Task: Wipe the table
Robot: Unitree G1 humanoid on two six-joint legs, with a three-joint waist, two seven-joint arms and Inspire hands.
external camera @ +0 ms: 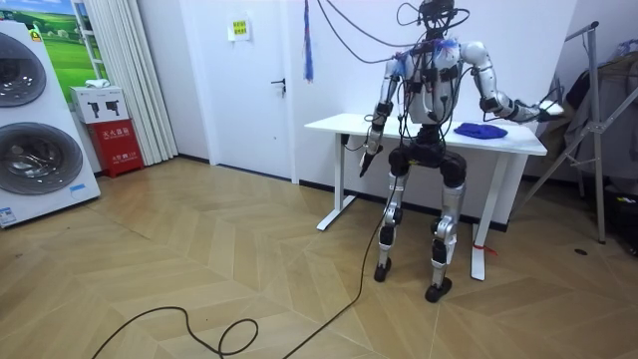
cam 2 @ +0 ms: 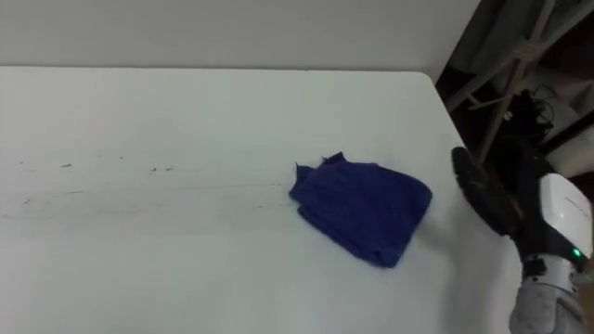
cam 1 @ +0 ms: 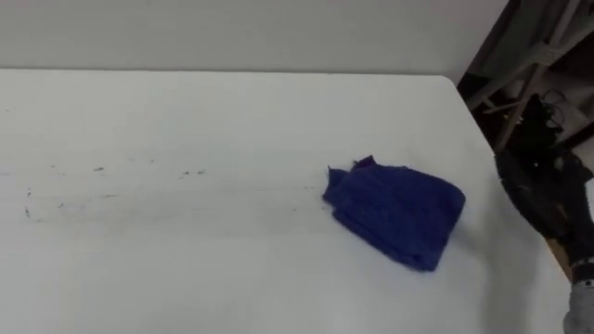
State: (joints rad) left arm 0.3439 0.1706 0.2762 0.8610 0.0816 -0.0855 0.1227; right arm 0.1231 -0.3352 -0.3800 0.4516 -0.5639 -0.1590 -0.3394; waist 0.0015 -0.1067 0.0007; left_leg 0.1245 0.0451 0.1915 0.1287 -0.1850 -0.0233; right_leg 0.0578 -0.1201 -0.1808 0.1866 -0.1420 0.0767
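Possibly the right hand (cam 2: pixel 484 195), fingers straight and empty at the blue cloth's (cam 2: pixel 364 211) three o'clock, will merely bunch it.

Bright, even indoor light; soft shadows

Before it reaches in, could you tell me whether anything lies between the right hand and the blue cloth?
Nothing visible does: only bare white table lies between the right hand, at the table's right edge, and the blue cloth.

A white door (external camera: pixel 257 90) breaks the pale wall (external camera: pixel 189 70); washing machines (external camera: pixel 35 150) stand far left of it, wooden floor (external camera: pixel 199 279) below.
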